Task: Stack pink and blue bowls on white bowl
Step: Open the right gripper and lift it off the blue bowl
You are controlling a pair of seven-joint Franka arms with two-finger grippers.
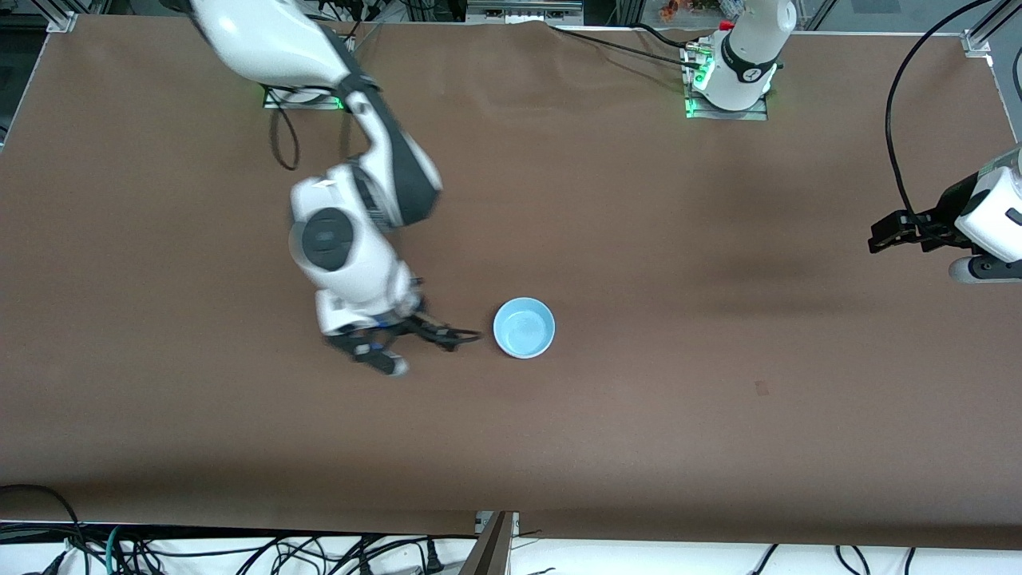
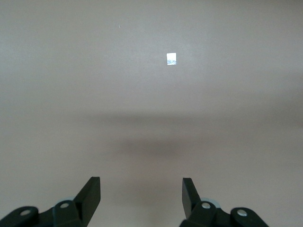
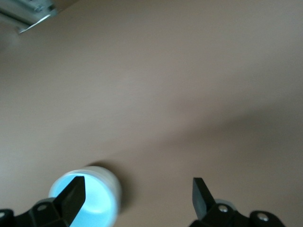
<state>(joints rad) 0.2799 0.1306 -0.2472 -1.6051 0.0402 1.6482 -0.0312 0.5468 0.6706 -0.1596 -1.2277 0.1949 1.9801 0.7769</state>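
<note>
Though it sits alone on the brown table [image 1: 639, 431], the blue bowl [image 1: 524, 327] is plainly the top of a stack: the right wrist view shows a whitish wall [image 3: 115, 189] wrapped around its sky-blue inside, so it rests in another bowl whose colour I cannot make out. It stands upright with its mouth facing up; being round, it has no long axis to speak of. It lies around the middle of the table.

Just beside it, toward the right arm's end, hangs the right gripper [image 1: 415, 343], well above the bare tabletop. Its fingers [image 3: 202, 195] are spread wide with nothing between them, and the bowl sits clear of them, off to one side rather than in the gap.

Well apart, over the left arm's end of the table, the left gripper [image 1: 898, 233] waits, its fingers [image 2: 92, 194] parted over bare surface marked by a small white square [image 2: 171, 59].
</note>
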